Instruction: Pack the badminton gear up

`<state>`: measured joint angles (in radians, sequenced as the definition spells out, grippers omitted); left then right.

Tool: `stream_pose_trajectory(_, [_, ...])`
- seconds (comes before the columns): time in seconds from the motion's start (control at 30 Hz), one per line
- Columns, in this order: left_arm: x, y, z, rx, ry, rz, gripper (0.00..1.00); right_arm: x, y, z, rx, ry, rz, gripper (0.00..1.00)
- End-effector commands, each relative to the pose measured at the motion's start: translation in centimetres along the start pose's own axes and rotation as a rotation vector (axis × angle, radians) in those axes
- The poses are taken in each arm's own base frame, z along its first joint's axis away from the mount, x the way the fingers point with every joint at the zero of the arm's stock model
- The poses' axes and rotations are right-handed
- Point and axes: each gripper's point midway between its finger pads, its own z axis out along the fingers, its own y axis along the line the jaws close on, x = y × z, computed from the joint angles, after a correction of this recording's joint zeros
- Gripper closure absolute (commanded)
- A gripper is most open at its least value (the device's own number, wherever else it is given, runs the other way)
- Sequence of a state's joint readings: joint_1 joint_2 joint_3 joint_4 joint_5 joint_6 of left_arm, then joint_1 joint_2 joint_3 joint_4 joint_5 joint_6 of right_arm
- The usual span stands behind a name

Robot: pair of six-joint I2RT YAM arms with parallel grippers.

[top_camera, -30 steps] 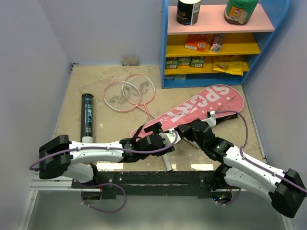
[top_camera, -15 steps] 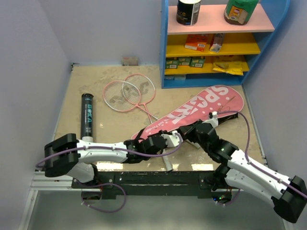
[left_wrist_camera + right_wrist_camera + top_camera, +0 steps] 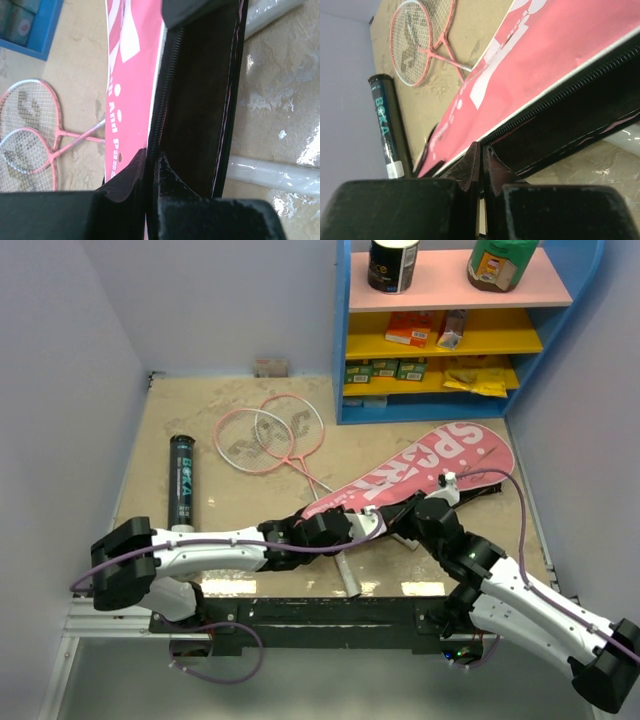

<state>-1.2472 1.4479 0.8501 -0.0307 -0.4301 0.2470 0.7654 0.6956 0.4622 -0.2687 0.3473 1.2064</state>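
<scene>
Where the desk [image 3: 235,502] runs toward its right edge, a pink racket-shaped bag [image 3: 430,465] is seen lying slantwise. Its broad rounded end is turned to the far right corner, near the blue shelf unit [image 3: 345,350], and its narrow end is near the middle of the near edge. White letters reading "SPORT" are printed along its top face. The zip is undone along the near side, so that black lining is exposed beside a row of zip teeth.

The left pincer [image 3: 365,523] is clamped on the bag's narrow end, with a fold of black and pink fabric pinched between its fingers. The right pincer [image 3: 428,508] is clamped on the opened edge just beside it.

Two pink-framed rackets [image 3: 268,435] are laid with heads overlapping toward the far edge. A black shuttle tube [image 3: 181,483] is laid along the left edge.
</scene>
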Motion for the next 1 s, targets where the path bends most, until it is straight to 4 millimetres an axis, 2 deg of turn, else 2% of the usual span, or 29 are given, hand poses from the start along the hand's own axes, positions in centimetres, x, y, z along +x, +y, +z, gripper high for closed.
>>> stream_pose_trajectory(0.0, [-6.3,4.6,-3.8,-0.046,-0.128,-0.100,1.00,-1.5,4.4,-2.2,-0.127,0.005,-0.059,0.89])
stream_pose_trajectory(0.07, [-5.9,6.5,-4.8,-0.075,-0.098,-0.124,1.00,-1.8,4.6,-2.7,-0.128,0.008,-0.110,0.68])
stream_pose_trajectory(0.1, [-6.9,8.1,-6.1,-0.095,-0.128,-0.153,1.00,-2.3,5.5,-3.1,-0.141,0.002,-0.122,0.63])
stream_pose_trajectory(0.13, [-6.1,9.3,-6.6,-0.114,-0.097,-0.169,1.00,-2.3,5.2,-3.4,-0.119,0.009,-0.142,0.59])
stream_pose_trajectory(0.17, [-6.0,10.2,-7.3,-0.130,-0.095,-0.191,1.00,-2.7,5.3,-3.6,-0.116,0.001,-0.163,0.52])
stream_pose_trajectory(0.2, [-6.7,11.5,-8.6,-0.154,-0.119,-0.217,1.00,-3.4,6.2,-4.2,-0.130,-0.014,-0.170,0.50])
stream_pose_trajectory(0.23, [-5.7,12.4,-9.2,-0.175,-0.078,-0.224,1.00,-3.7,6.1,-4.7,-0.117,-0.017,-0.182,0.48])
stream_pose_trajectory(0.3, [-6.4,14.0,-11.4,-0.209,-0.092,-0.272,1.00,-5.0,7.2,-5.8,-0.139,-0.049,-0.197,0.46])
stream_pose_trajectory(0.33, [-5.4,14.5,-12.3,-0.229,-0.050,-0.277,1.00,-5.5,7.4,-6.4,-0.145,-0.060,-0.202,0.46])
stream_pose_trajectory(0.37, [-5.4,14.8,-13.0,-0.240,-0.047,-0.305,1.00,-5.9,7.7,-6.8,-0.151,-0.073,-0.212,0.45])
stream_pose_trajectory(0.4, [-6.2,15.9,-14.7,-0.260,-0.075,-0.339,1.00,-6.9,8.4,-7.5,-0.164,-0.102,-0.211,0.44])
stream_pose_trajectory(0.43, [-5.5,16.2,-15.7,-0.276,-0.042,-0.347,1.00,-7.1,8.3,-7.7,-0.151,-0.105,-0.222,0.44])
stream_pose_trajectory(0.47, [-5.6,16.6,-16.7,-0.290,-0.048,-0.393,1.00,-7.3,8.4,-7.8,-0.144,-0.110,-0.235,0.44])
stream_pose_trajectory(0.5, [-5.7,17.3,-18.5,-0.305,-0.055,-0.430,1.00,-7.7,8.8,-8.1,-0.149,-0.116,-0.240,0.43])
stream_pose_trajectory(0.57, [-5.4,18.5,-20.6,-0.359,-0.059,-0.509,1.00,-7.6,9.0,-8.0,-0.145,-0.106,-0.259,0.43])
stream_pose_trajectory(0.67, [-5.4,21.5,-25.9,-0.471,-0.116,-0.634,1.00,-6.8,9.2,-7.5,-0.152,-0.075,-0.275,0.43])
stream_pose_trajectory(0.7, [-4.5,22.4,-27.1,-0.534,-0.093,-0.645,1.00,-6.6,9.3,-7.4,-0.161,-0.066,-0.276,0.43])
stream_pose_trajectory(0.77, [-4.1,23.9,-29.4,-0.609,-0.118,-0.715,1.00,-5.9,8.8,-6.6,-0.145,-0.046,-0.289,0.43])
stream_pose_trajectory(0.8, [-3.1,24.8,-30.5,-0.686,-0.094,-0.718,1.00,-5.8,8.7,-6.3,-0.141,-0.042,-0.292,0.43])
stream_pose_trajectory(0.87, [-2.5,25.8,-31.8,-0.770,-0.088,-0.758,1.00,-5.1,8.3,-5.6,-0.128,-0.019,-0.303,0.43])
stream_pose_trajectory(0.9, [-1.4,26.4,-32.8,-0.846,-0.050,-0.744,1.00,-4.8,8.2,-5.3,-0.123,-0.010,-0.305,0.43])
stream_pose_trajectory(0.97, [-0.9,27.1,-34.0,-0.917,-0.028,-0.769,1.00,-4.2,7.9,-5.0,-0.122,0.008,-0.309,0.43])
